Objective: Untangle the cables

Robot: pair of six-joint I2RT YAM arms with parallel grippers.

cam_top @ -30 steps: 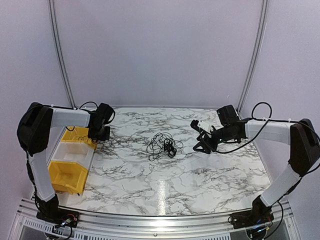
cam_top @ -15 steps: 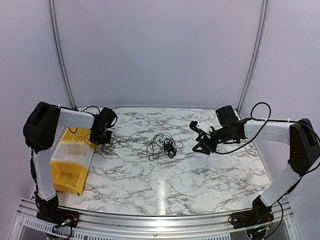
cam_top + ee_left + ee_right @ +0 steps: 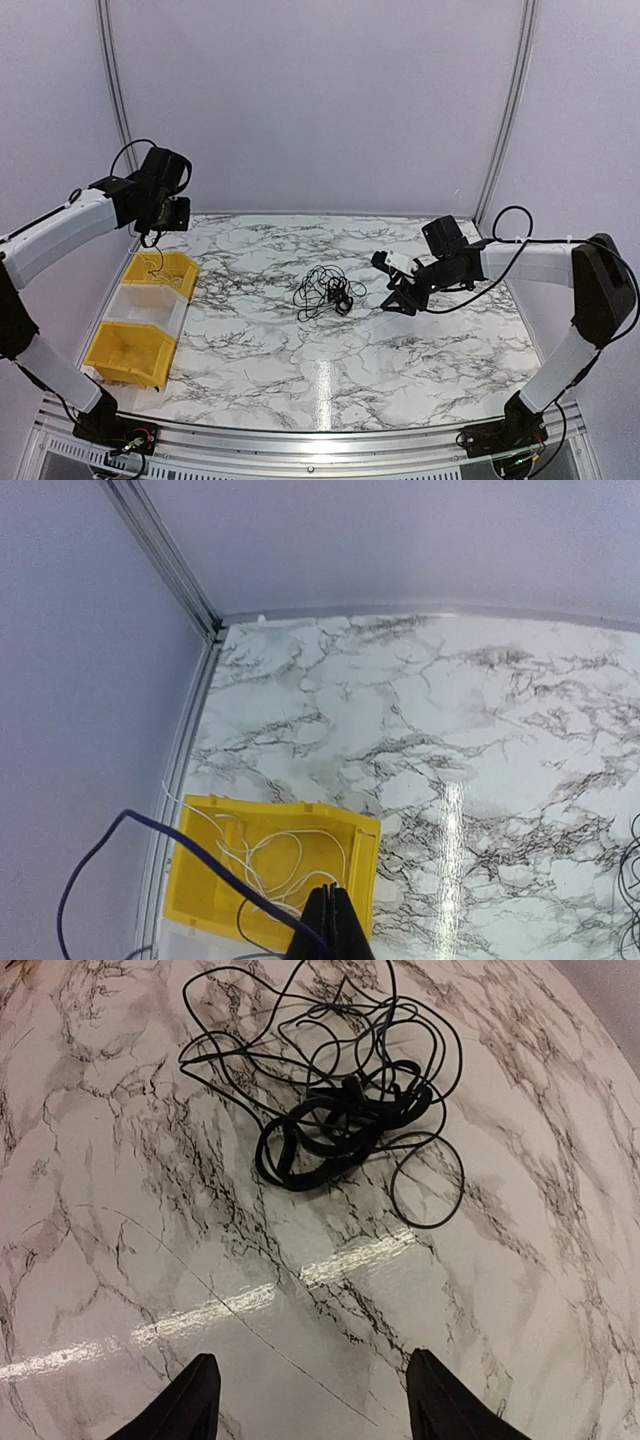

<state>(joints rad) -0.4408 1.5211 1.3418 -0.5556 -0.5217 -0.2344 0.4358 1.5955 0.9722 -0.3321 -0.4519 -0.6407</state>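
Note:
The cables are a small bunch of thin black wires in loose loops at mid-table; in the right wrist view they lie ahead of my fingers. My right gripper is open and empty just right of the bunch, low over the marble, and apart from it. My left gripper is raised high over the far yellow bin. In the left wrist view its jaws are shut on a thin dark cable, which trails down into that bin.
Three bins stand in a row along the left edge: the far yellow one, a clear one and a near yellow one. A blue arm cord crosses the left wrist view. Walls and metal rails close off the back and sides.
My left arm has lifted from beside the far yellow bin to high above it, and a thin strand now hangs from it. My right gripper has stayed almost in place.

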